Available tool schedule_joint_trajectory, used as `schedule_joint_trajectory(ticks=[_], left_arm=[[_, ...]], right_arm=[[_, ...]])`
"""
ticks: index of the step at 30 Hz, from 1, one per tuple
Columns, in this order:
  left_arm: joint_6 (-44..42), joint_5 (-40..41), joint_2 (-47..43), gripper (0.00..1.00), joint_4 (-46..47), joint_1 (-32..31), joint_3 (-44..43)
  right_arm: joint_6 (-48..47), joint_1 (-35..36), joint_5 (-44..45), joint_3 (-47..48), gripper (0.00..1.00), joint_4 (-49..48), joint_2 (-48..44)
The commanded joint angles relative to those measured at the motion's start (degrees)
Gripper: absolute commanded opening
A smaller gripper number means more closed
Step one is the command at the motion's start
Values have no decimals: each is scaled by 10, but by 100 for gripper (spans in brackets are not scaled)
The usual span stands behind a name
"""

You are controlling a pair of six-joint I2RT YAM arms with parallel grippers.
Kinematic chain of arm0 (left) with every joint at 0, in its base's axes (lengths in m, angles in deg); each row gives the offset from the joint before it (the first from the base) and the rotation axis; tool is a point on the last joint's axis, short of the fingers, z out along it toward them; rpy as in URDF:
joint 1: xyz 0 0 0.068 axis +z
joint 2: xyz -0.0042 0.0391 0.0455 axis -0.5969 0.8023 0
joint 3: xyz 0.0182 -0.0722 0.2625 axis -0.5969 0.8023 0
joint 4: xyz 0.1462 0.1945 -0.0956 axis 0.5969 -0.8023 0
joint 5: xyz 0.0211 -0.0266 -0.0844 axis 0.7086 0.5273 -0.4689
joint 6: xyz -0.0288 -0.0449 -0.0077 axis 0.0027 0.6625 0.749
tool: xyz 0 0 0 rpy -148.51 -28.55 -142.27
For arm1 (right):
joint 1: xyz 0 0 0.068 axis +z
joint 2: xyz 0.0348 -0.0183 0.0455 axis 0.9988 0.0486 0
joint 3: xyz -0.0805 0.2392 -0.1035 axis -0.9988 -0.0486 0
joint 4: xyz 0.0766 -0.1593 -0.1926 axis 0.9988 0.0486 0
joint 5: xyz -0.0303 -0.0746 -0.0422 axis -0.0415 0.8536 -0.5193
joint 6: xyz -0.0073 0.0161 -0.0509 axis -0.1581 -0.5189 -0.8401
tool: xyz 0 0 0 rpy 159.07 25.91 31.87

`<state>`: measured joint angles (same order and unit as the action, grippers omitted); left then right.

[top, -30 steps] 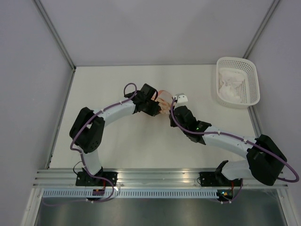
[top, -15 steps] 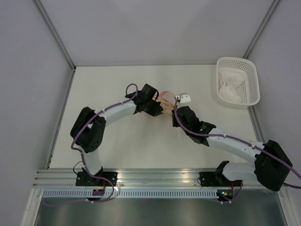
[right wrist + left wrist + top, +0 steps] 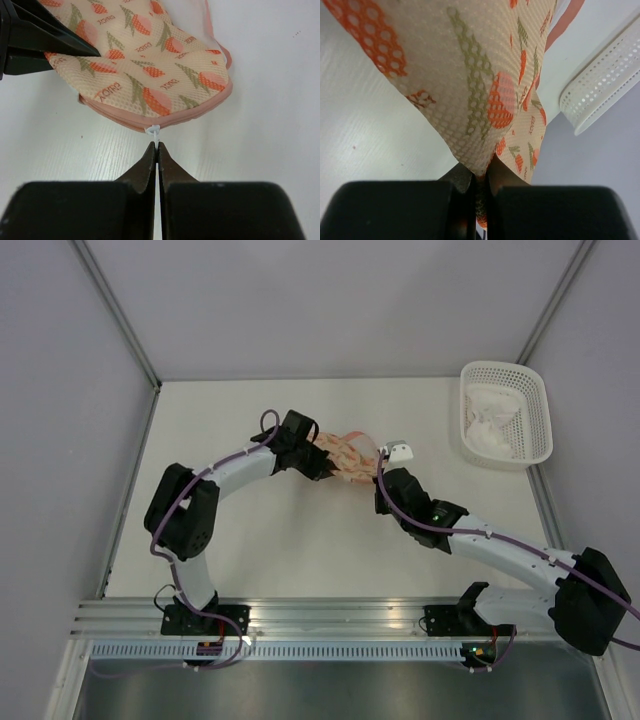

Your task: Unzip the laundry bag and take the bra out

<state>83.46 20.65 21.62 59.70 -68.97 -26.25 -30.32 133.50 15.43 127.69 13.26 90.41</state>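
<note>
1. The left gripper point(image 3: 480, 182) is clamped tight on a fold of the laundry bag point(image 3: 345, 454), which lies mid-table. The right gripper point(image 3: 156, 147) is pinched closed on the white zipper pull point(image 3: 154, 130).
2. Over the last second the arms have drawn apart, pulling the bag taut.
3. The zip looks barely opened, and the bra is not visible, presumably inside.

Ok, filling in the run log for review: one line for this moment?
step: unzip | left jaws: shut on bag edge | right jaws: shut on zip pull | basket: far right, untouched
</note>
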Motion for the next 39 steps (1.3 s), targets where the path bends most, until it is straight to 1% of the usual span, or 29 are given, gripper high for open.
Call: schedule_joint_trajectory(ticks=[1, 5, 6, 7, 8, 10, 12, 13, 16, 20, 24, 28, 29, 32, 33, 39], left_arm=[[-113, -45, 21, 2, 65, 49, 34], [-192, -118, 25, 2, 152, 84, 77], [-201, -132, 24, 2, 194, 89, 94], [-211, -171, 27, 2, 211, 93, 100], [-223, -189, 35, 2, 219, 101, 103], [-235, -233, 43, 2, 257, 109, 110], [-245, -255, 50, 2, 271, 117, 119], [-245, -276, 51, 2, 307, 120, 126], [-255, -320, 52, 2, 346, 134, 137], [-292, -357, 46, 2, 339, 151, 116], [-334, -433, 49, 2, 320, 161, 86], [-368, -495, 48, 2, 316, 167, 75], [-371, -503, 47, 2, 318, 168, 77], [-376, -560, 53, 2, 337, 170, 77], [-376, -591, 56, 2, 349, 169, 76], [-397, -647, 51, 2, 355, 170, 77]], right_arm=[[4, -1, 24, 24, 1, 22, -28], [1, -1, 4, 24, 1, 26, -33], [-1, -1, -1, 24, 1, 27, -33], [-3, -1, -13, 24, 0, 27, -34], [-4, -1, -19, 24, 0, 28, -34], [-4, -1, -36, 23, 0, 31, -36], [-4, -1, -46, 19, 0, 33, -37], [-4, -1, -51, 17, 0, 33, -38], [-1, -2, -70, 11, 0, 36, -39], [3, -1, -79, 6, 0, 48, -38], [4, -2, -72, 17, 0, 74, -27], [5, -1, -68, 24, 0, 84, -21], [6, -2, -67, 24, 0, 84, -21], [5, -1, -61, 25, 0, 92, -24], [4, -2, -59, 26, 1, 96, -25], [3, -1, -52, 29, 0, 104, -27]])
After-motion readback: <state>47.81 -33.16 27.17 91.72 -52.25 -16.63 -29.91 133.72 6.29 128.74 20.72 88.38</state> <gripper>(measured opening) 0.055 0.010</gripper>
